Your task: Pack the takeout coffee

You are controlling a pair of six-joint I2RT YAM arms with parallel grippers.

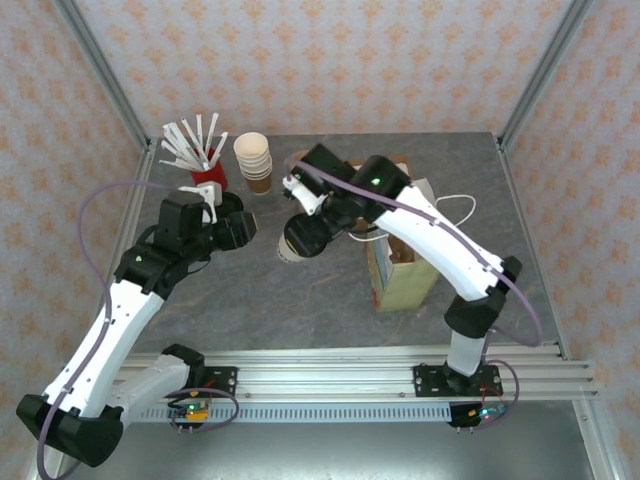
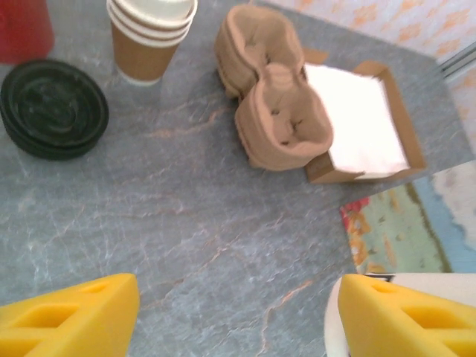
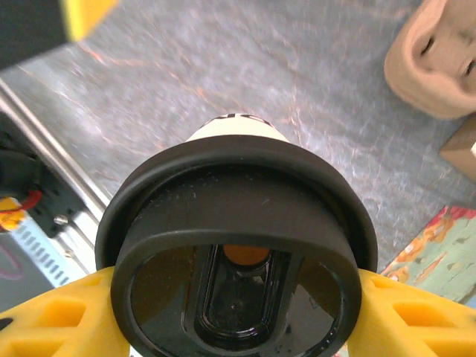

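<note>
Takeout coffee (image 3: 238,253) is the small thing everything here hangs on, so it comes last. The grey bench (image 1: 300,300) carries everything. Over it the right arm (image 1: 440,235) reaches in from its base and bends back toward the middle, while the left arm (image 1: 130,300) stretches up the left side. The paper bag (image 1: 410,285) stands upright under the right forearm, its mouth partly covered by that arm. Farther back lie an open box of white napkins (image 2: 357,119) and, touching its near-left corner, a moulded pulp cup carrier (image 2: 279,111). A stack of lidless cups (image 2: 149,37) stands near a loose black lid (image 2: 52,108) and a red holder of straws (image 1: 195,150). The left fingers (image 2: 67,320) stand wide apart with only bare bench between them. The right fingers (image 3: 52,320) are clamped on the takeout coffee from both sides just under its black lid. The lid faces the wrist, so the cup's long axis runs along the fingers and points down at the bench. Its base hangs well above the bench. The cup is near the bench's middle, and the bag is just to its right in the overhead view. By my reading, the coming move is a short carry rightward, and the right arm is already holding the cup.
</note>
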